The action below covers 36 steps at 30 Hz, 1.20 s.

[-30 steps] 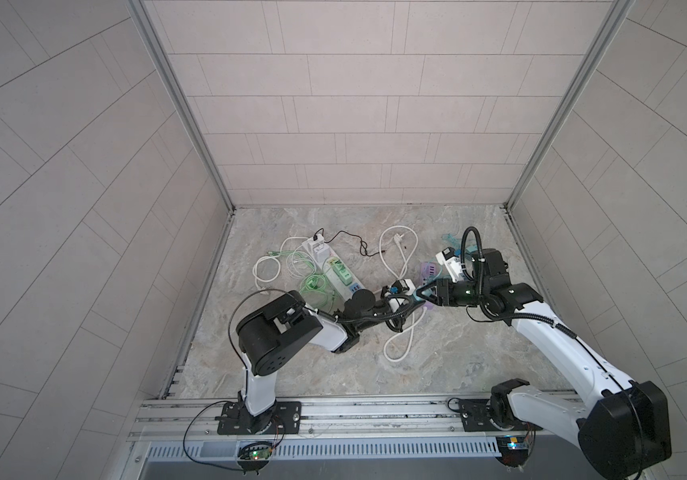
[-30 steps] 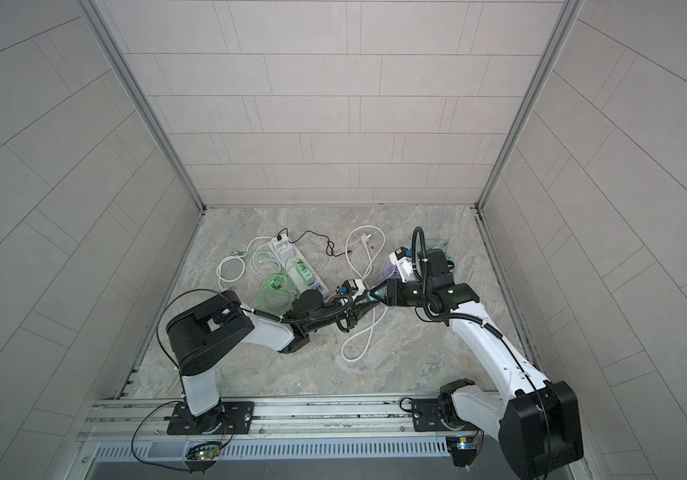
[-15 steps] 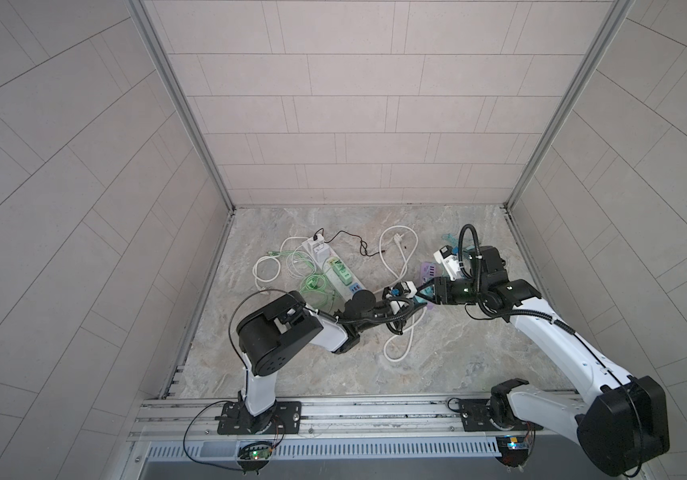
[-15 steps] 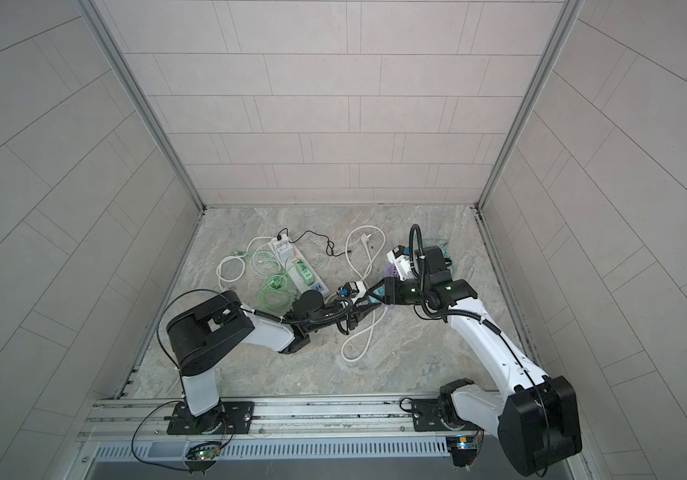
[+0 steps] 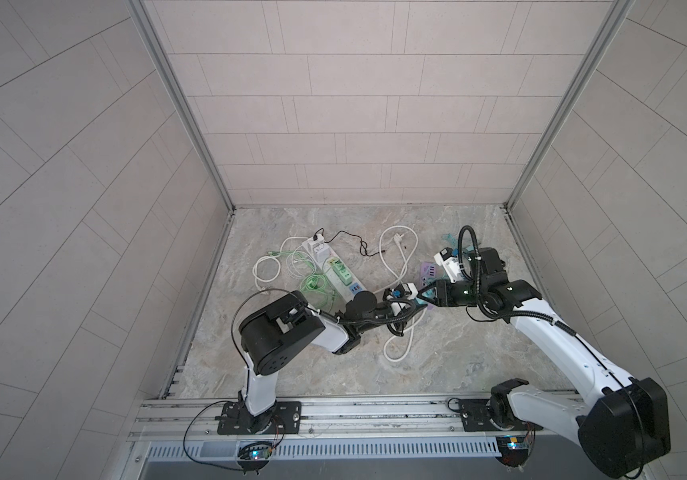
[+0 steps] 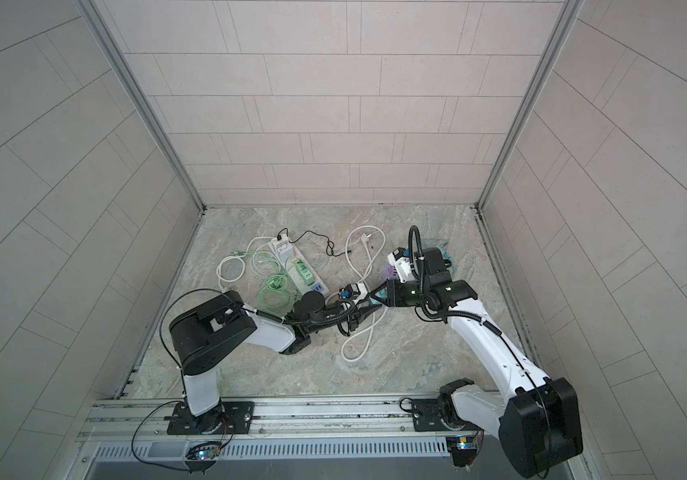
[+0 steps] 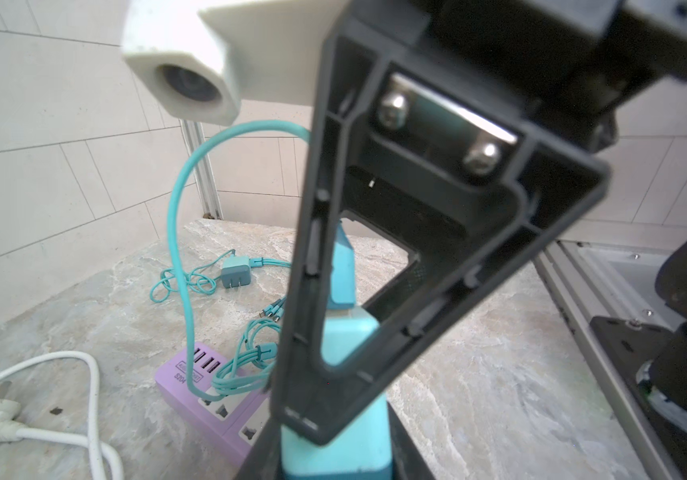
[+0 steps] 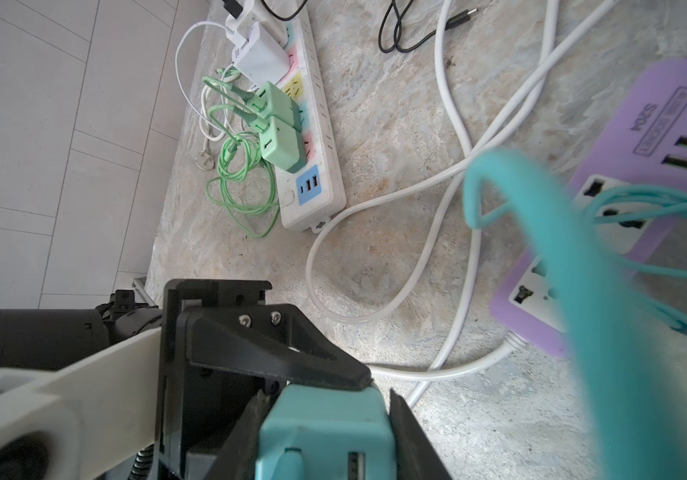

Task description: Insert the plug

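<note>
two arms meet mid-floor over a teal charger plug [image 8: 325,436], held clear of the marble floor [image 5: 458,353] and just beside the purple power strip [image 8: 645,137] — not in any of its sockets. the right gripper [image 8: 325,401] is clamped on the plug, a finger pressed to each side in the right wrist view. the left gripper [image 7: 333,451] brackets the same plug, one fingertip [image 8: 358,376] resting on its top edge — whether its jaws press or stand slack cannot be told. the plug's teal cable [image 7: 175,232] arcs down onto the purple strip. a white power strip [image 8: 325,137] carrying two green chargers [image 8: 279,129] lies well apart.
</note>
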Available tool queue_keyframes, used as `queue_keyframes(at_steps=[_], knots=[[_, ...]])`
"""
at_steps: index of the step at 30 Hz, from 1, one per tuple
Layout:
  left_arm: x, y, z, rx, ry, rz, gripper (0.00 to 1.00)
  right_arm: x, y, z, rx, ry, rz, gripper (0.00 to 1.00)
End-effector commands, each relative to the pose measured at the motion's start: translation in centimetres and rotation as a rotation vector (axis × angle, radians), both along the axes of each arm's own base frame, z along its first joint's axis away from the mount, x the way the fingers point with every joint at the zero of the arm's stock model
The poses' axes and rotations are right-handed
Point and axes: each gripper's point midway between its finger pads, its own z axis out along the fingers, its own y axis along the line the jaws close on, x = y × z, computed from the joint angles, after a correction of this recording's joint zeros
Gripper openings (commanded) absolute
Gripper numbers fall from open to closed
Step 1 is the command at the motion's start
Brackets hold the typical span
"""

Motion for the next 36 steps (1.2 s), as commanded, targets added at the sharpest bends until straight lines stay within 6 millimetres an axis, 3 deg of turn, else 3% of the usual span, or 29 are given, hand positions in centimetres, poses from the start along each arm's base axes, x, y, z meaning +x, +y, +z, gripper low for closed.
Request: queue_keyframes(at_steps=[1,7,15,19,24,27,32,36], knots=[[0.3,-0.1,2.2,-0.061,-0.048,0.02,0.51,2.0,-1.5,0.4,-0.096,-0.035,-0.059,0.25],[0.2,2.3,3.8,-0.083,-0.055,0.101,0.62,8.5,-3.5,3.8,-0.115,-0.076,-0.123,0.21],[-1.3,6.5,5.7,-0.126,-0.025,0.173,0.63,17.3,-8.4,8.8,-0.223,-0.116,-0.212,0.19],[-2.0,7.9,5.5,-0.11,0.023,0.198,0.63,20.9,-9.8,9.4,-0.255,-0.128,-0.223,0.19],[-2.7,9.0,4.5,-0.032,0.027,0.229,0.63,23.8,-9.6,8.2,-0.255,-0.124,-0.21,0.19],[-2.7,9.5,4.3,0.004,0.023,0.249,0.63,23.5,-8.8,6.2,-0.269,-0.057,-0.195,0.17],[-2.9,9.5,3.9,0.02,0.035,0.244,0.63,19.8,-7.2,1.3,-0.374,0.043,-0.086,0.15],[-3.2,9.4,3.5,0.026,0.049,0.23,0.63,17.3,-6.8,-1.1,-0.401,0.056,-0.039,0.15]])
